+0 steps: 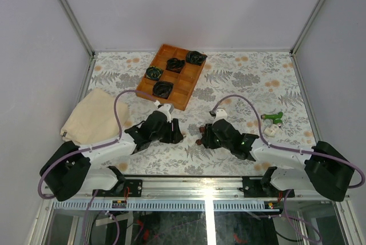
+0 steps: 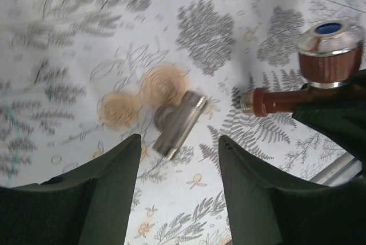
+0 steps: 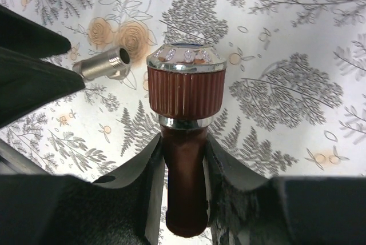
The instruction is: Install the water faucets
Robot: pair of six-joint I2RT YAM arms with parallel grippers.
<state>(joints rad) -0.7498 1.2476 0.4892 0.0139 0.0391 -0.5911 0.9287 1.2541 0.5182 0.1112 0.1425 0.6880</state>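
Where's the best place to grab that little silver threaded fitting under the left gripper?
Probably the smooth barrel of the silver fitting, from straight above, with the left gripper straddling its sides. It lies flat and slanted, so turn to cross its length, leaving the threaded end clear.

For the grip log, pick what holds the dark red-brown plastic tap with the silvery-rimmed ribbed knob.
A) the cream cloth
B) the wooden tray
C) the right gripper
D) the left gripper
C: in the right wrist view, the right gripper is closed on the stem of the dark red-brown tap.
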